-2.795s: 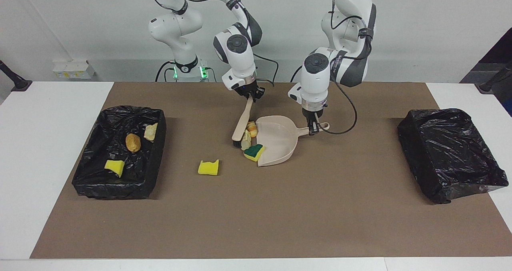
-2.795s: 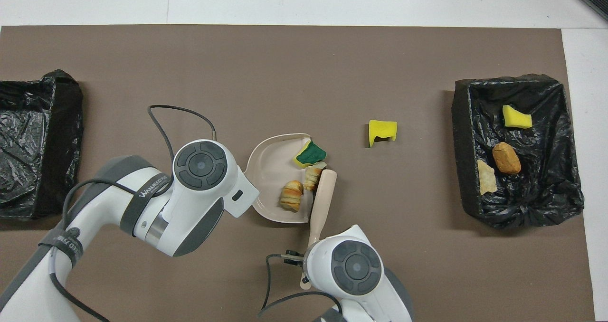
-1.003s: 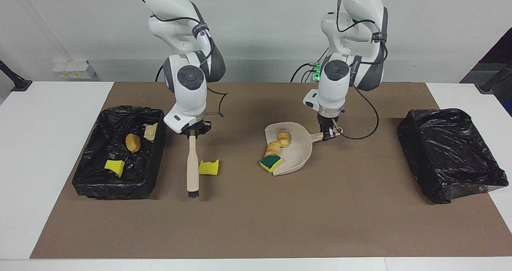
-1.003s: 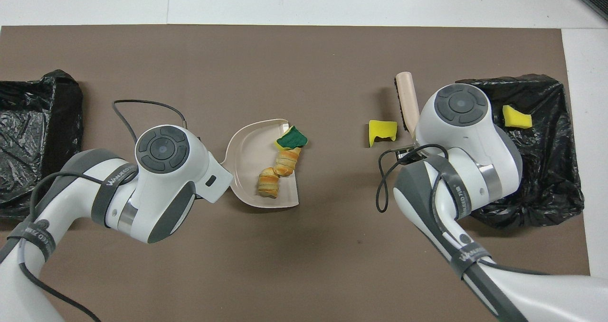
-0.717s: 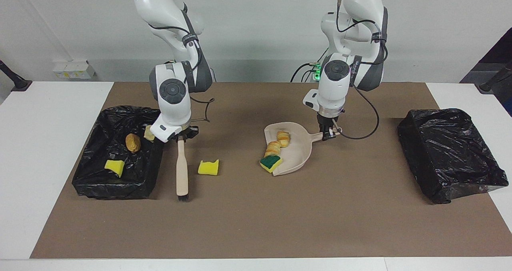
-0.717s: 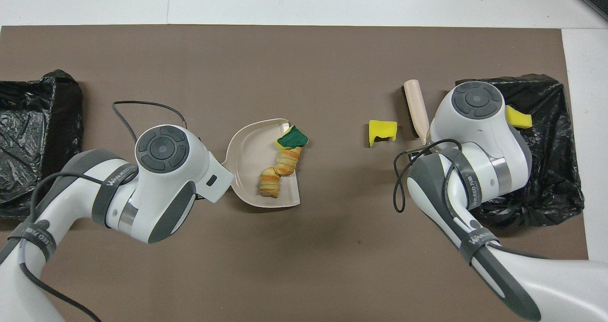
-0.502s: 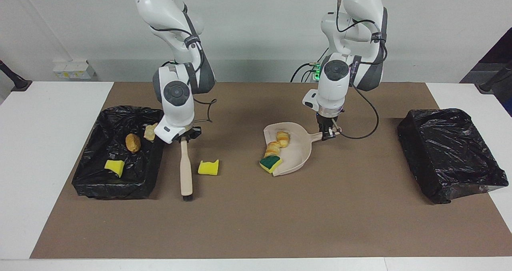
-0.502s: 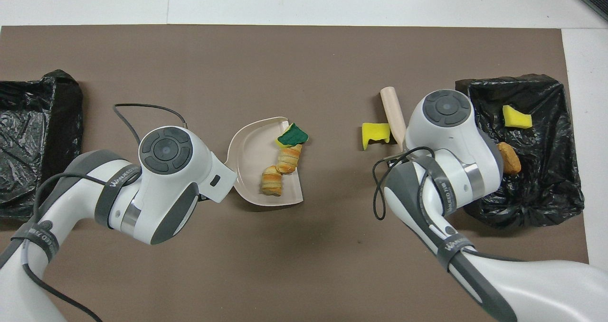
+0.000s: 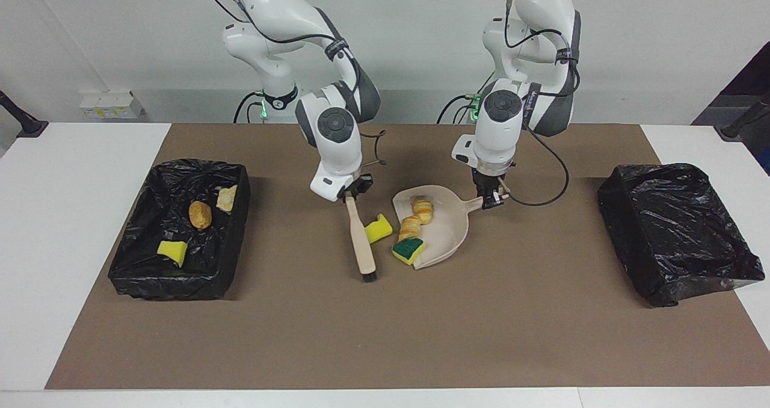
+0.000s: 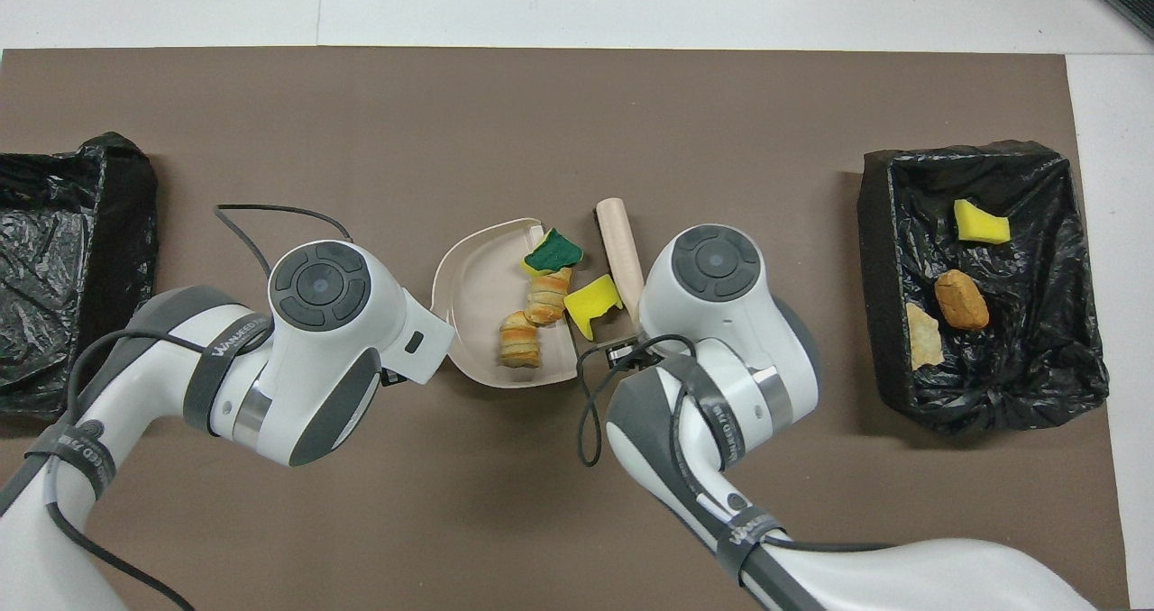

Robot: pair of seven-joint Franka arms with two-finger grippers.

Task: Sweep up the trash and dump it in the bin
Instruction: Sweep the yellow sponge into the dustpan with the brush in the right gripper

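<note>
Clock directions are read in the overhead view, 12 o'clock pointing away from the robots.

1. Right gripper [image 9: 350,195]: clamped shut on the handle of the beige long-handled brush [image 9: 361,239], over the brown mat [image 9: 385,336] near the table centre. The brush runs away from the robots, its dark bristle end farthest (toward 12 o'clock).
2. Left gripper [image 9: 488,199]: closed on the handle of the beige plastic dustpan [image 9: 448,230], which sits at the mat's centre with its open mouth facing 3 o'clock.
3. Loose yellow sponge bit [image 9: 378,228]: on the mat between brush and dustpan mouth, touching the brush (contact with the pan lip cannot be confirmed).
4. Dustpan contents: two tan-orange bread-like lumps [image 9: 415,216] in a row, and at 12 o'clock of them the green-topped yellow sponge [image 9: 408,250] lying across the pan lip.
5. Black-bagged bin [image 9: 180,275] at the right arm's end, at 3 o'clock of the dustpan: it holds a yellow sponge piece [image 9: 171,251], a brown rounded lump [image 9: 200,214] and a pale tan scrap [image 9: 227,198].
6. Second black-bagged bin [image 9: 677,233] at the left arm's end, at 9 o'clock, well apart from the dustpan.
</note>
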